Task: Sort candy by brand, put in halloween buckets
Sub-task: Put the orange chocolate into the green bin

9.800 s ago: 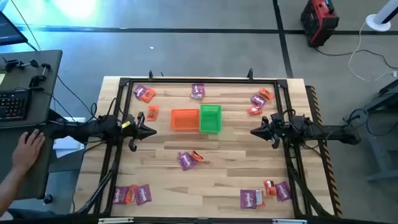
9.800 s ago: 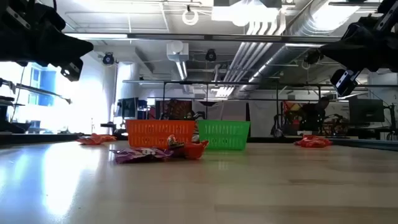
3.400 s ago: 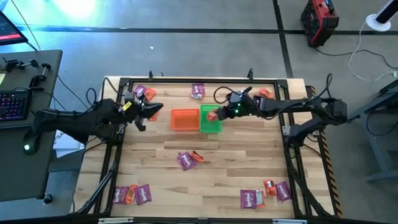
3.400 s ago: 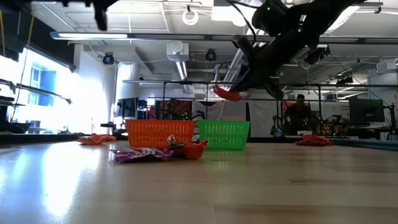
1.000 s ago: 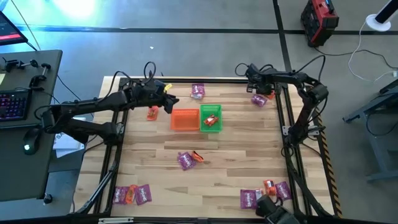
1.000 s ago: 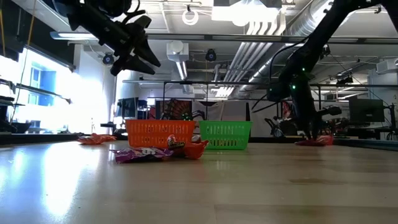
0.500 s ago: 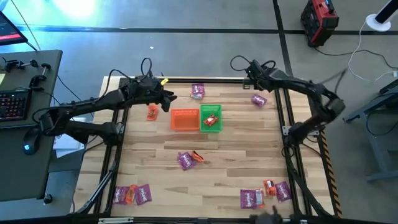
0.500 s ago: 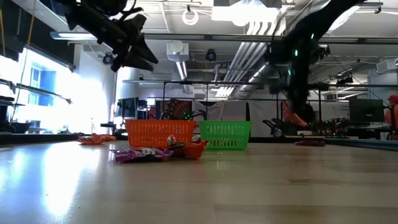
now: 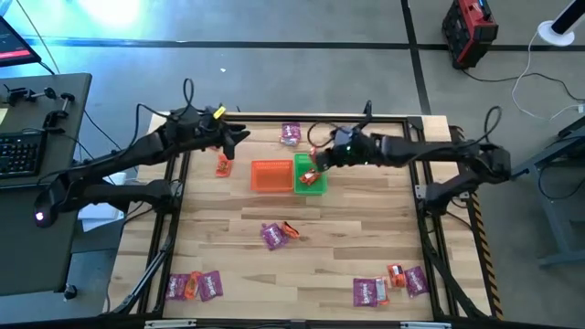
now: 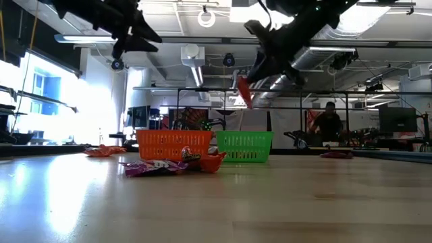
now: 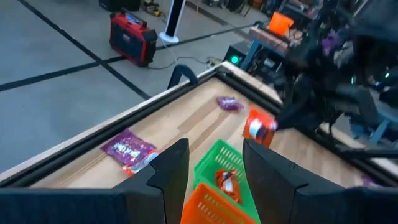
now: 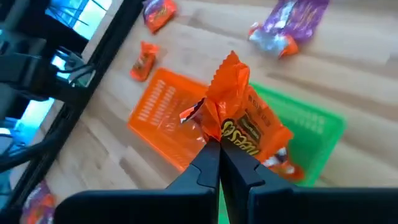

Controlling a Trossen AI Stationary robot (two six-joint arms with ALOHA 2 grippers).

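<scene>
My right gripper pinches an orange-red foil candy packet above the bright green square plastic bucket; left gripper hovers, jaws parted.

The orange packet pinched between the right gripper's closed fingertips carries the brand "REESE'S" in yellow letters on its wrapper. Ahead of the left gripper, a purple packet on the wood bears pale print too small to read.

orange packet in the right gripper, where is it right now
The orange packet hangs pinched in the right gripper, in the air above the green bucket, beside the orange bucket.
</scene>
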